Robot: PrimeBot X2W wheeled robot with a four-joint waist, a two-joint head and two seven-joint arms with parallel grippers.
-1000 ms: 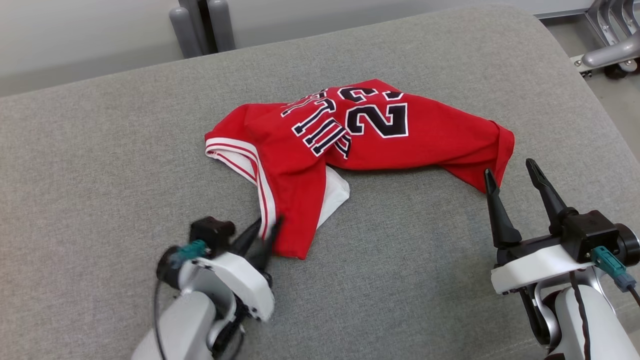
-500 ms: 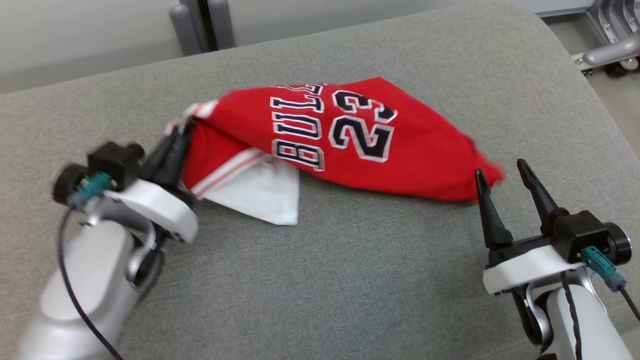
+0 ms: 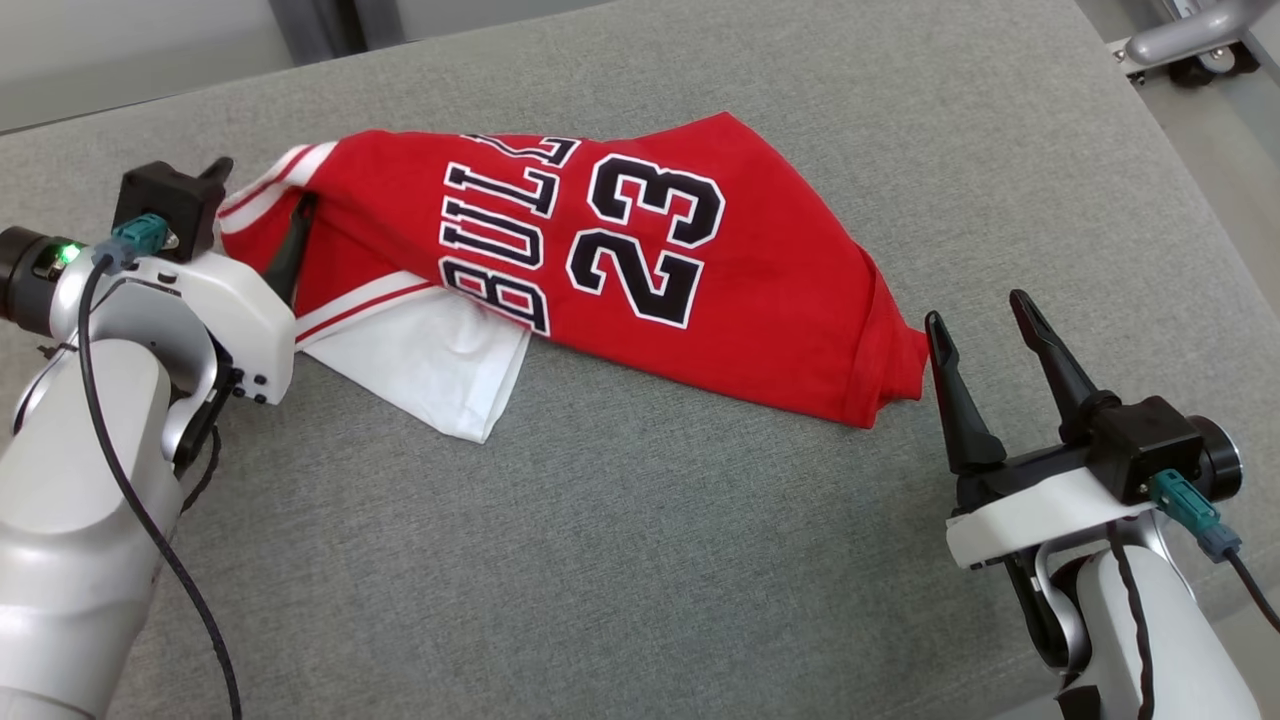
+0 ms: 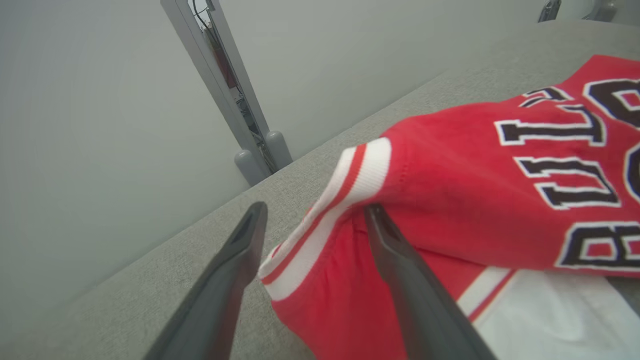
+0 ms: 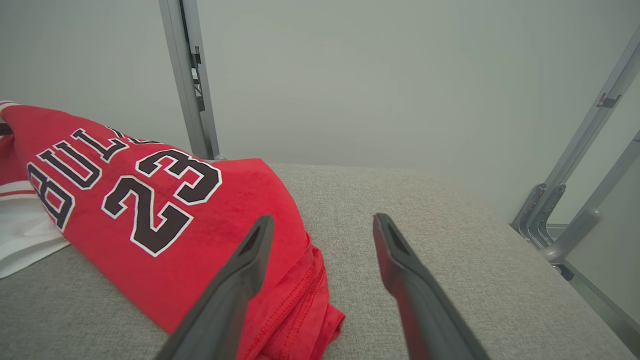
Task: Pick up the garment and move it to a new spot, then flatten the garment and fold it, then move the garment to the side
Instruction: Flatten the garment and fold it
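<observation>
Flattening looks to be the step in hand. The garment, a red jersey numbered 23, lies rumpled across the middle of the grey cushion, with a white panel showing beneath its near edge. The left gripper has its jaws wide and grips nothing; the striped trim lies between them and 1 finger is tucked under a fold. The right gripper, jaws wide and empty, sits just beside the bunched right corner. The next move probably calls for pinching both ends and drawing them apart. Doubled layers are the likely hindrance. A metal post and frame stand beyond the cushion.
</observation>
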